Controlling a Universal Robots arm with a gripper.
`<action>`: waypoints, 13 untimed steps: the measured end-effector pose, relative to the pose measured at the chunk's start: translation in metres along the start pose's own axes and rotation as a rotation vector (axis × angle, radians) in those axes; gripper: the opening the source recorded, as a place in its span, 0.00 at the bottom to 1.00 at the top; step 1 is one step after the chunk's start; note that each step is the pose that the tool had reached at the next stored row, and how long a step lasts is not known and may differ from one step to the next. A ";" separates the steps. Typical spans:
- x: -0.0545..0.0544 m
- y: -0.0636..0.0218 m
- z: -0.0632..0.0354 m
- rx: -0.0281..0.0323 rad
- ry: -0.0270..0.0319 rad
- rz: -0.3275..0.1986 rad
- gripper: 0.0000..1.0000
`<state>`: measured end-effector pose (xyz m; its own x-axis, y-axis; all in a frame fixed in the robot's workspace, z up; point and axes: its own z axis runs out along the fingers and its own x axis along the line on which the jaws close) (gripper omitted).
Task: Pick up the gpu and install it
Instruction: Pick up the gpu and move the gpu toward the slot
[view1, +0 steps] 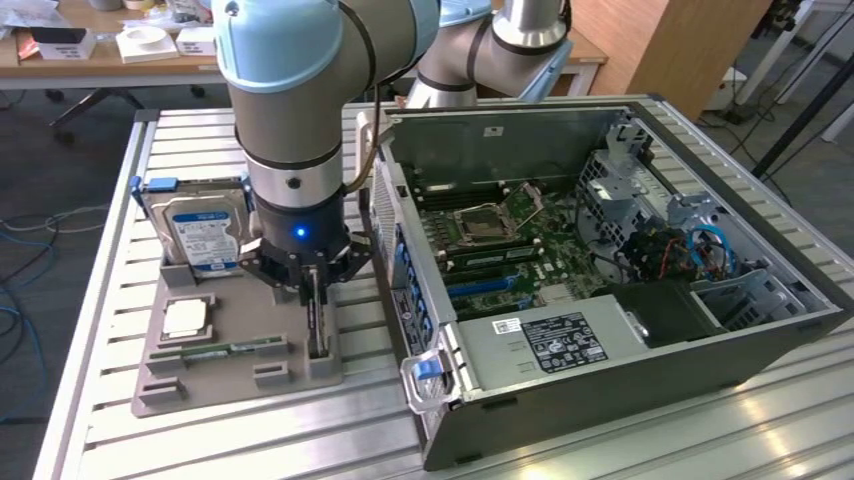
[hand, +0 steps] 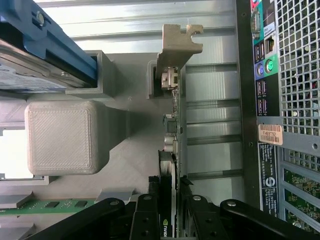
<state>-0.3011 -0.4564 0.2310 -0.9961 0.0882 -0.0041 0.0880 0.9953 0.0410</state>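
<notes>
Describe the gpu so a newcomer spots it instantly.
On the exterior view's left of the open computer case lies a grey tray. At its side nearest the case, under the gripper, the gpu stands on edge. It is a thin dark card with a silvery bracket, unlike the thick hard drive or green memory stick.

Wooden desk (view1: 27, 60) behind, perhaps carpeted grey floor (view1: 67, 170).

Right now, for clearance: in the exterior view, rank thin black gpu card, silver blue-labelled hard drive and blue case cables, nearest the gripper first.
1. gpu card, under the gripper
2. hard drive, exterior view's left
3. blue cables, exterior view's right
</notes>
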 end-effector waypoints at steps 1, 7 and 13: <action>0.000 0.0000 0.0001 0.0001 0.0004 -0.007 0.26; 0.000 0.0000 0.0005 -0.0003 0.0015 -0.036 0.26; 0.000 0.0003 -0.0068 -0.0003 0.0014 -0.036 0.26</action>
<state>-0.3008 -0.4564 0.2378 -0.9986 0.0527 -0.0042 0.0524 0.9978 0.0411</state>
